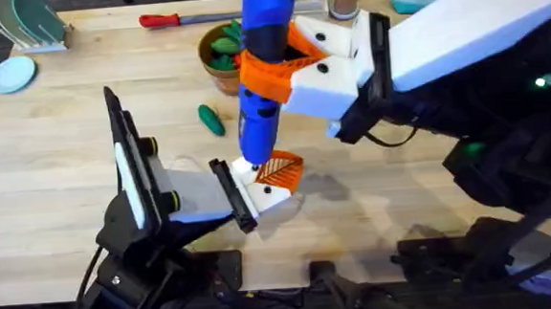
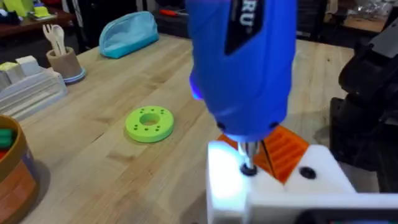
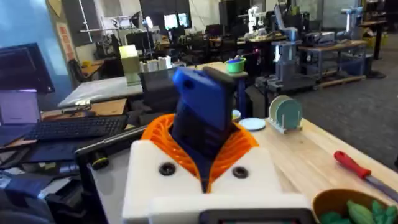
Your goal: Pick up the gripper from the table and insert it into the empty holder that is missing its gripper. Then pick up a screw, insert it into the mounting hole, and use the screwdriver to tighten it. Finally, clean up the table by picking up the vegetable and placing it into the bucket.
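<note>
The chunky blue pen-shaped electric screwdriver [image 1: 259, 69] stands nearly upright in the right gripper [image 1: 294, 62], whose white fingers with orange ribbed pads [image 3: 163, 134] are clamped round the upper part of its body; its thin metal bit [image 2: 247, 157] is seated on the left gripper's white angular plastic finger [image 2: 273, 193], just beside its bright orange ribbed pad; the tool looks rigid, smooth-cased and fairly heavy for its size, so it would likely twist or slip unless held broadly across the barrel, as here, with the ribs biting the plastic; the screw itself is too small to make out under the bit; whether the left gripper is apart or together cannot be told; the small dark green oblong toy vegetable [image 1: 211, 119] lies on the wooden table [image 1: 56, 168] near the round orange-brown bucket [image 1: 215, 74]; it looks light and smooth, best pinched across its middle
</note>
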Controlling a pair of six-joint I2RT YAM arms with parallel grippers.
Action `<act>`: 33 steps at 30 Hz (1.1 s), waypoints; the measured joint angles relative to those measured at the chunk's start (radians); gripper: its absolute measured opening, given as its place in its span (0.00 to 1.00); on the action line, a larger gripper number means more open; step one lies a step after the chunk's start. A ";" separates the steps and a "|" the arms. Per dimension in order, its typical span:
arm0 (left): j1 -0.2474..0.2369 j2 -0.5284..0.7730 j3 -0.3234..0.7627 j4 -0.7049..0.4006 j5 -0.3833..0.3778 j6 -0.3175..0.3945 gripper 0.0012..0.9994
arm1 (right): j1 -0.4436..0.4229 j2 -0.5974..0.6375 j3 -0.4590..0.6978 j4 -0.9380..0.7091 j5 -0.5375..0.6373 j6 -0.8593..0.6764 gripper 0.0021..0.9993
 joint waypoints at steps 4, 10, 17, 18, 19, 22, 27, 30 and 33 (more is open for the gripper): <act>0.000 0.000 0.000 0.000 0.000 0.000 0.00 | -0.011 0.001 -0.003 0.114 -0.002 0.000 0.02; 0.000 0.000 0.000 0.000 0.000 0.000 0.00 | -0.096 -0.001 -0.003 0.190 0.000 0.019 0.02; 0.000 0.000 0.000 0.000 0.000 0.000 0.00 | -0.257 -0.001 -0.003 0.037 0.000 -0.093 0.02; 0.000 0.000 0.000 0.000 0.000 0.000 0.00 | -0.284 0.000 -0.003 0.013 0.000 -0.125 0.02; 0.000 0.000 0.000 0.000 0.000 0.000 0.00 | -0.318 0.000 -0.003 -0.008 0.000 -0.163 0.02; 0.000 0.000 0.000 0.000 0.000 0.000 0.00 | -0.405 0.000 -0.003 -0.038 0.015 -0.250 0.02; 0.000 0.000 0.000 0.000 0.000 0.000 0.00 | -0.514 0.000 -0.003 -0.200 0.098 -0.436 0.02; 0.000 0.000 0.000 0.000 0.000 0.000 0.00 | -0.543 0.000 -0.003 -0.337 0.192 -0.579 0.02; 0.000 0.000 0.000 0.000 0.000 0.000 0.00 | -0.551 0.000 -0.003 -0.478 0.328 -0.732 0.02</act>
